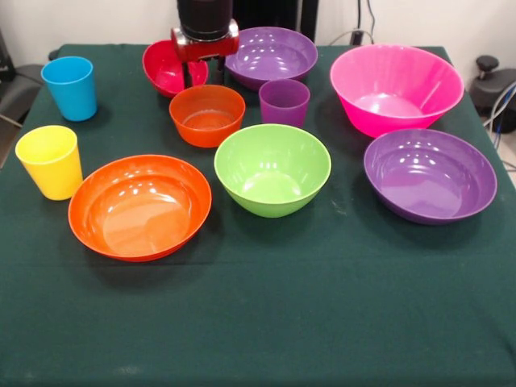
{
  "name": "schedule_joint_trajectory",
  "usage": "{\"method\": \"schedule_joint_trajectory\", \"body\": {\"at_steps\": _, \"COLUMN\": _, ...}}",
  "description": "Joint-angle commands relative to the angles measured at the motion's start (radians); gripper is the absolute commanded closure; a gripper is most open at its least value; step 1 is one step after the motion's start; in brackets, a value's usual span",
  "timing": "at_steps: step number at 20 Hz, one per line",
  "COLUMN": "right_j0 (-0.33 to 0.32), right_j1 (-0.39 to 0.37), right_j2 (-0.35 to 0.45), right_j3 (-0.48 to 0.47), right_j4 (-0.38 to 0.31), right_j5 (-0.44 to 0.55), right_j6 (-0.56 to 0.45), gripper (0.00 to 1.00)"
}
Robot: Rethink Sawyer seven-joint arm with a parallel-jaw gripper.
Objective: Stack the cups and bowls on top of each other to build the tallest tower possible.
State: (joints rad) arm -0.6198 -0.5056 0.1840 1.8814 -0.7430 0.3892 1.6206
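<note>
My gripper (pixel 201 72) comes down at the back of the table, right at the small red bowl (pixel 165 68), which looks tipped toward the camera. Whether it grips the rim is unclear. In front of it sit the small orange bowl (pixel 207 115) and the purple cup (pixel 284 102). A purple bowl (pixel 272 55) stands just right of the gripper. The green bowl (pixel 272 169), wide orange bowl (pixel 139 207), pink bowl (pixel 397 87) and second purple bowl (pixel 429 175) stand apart. The blue cup (pixel 70 87) and yellow cup (pixel 51 161) are upright at the left. Nothing is stacked.
The dark green cloth-covered table (pixel 266 314) stretches bare toward the front edge. Dark equipment (pixel 496 85) and cables lie beyond the right edge.
</note>
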Motion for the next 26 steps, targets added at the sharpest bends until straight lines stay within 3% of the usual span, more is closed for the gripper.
{"method": "schedule_joint_trajectory", "body": {"at_steps": 1, "right_j0": 0.019, "right_j1": 0.004, "right_j2": 0.048, "right_j3": -0.089, "right_j4": 0.035, "right_j5": 0.064, "right_j6": 0.028, "gripper": 0.0}}
{"method": "schedule_joint_trajectory", "body": {"at_steps": 17, "right_j0": 0.043, "right_j1": -0.165, "right_j2": 0.047, "right_j3": -0.015, "right_j4": 0.099, "right_j5": 0.199, "right_j6": -0.008, "gripper": 0.0}}
{"method": "schedule_joint_trajectory", "body": {"at_steps": 26, "right_j0": 0.058, "right_j1": -0.138, "right_j2": 0.059, "right_j3": -0.042, "right_j4": 0.103, "right_j5": 0.198, "right_j6": 0.012, "gripper": 0.0}}
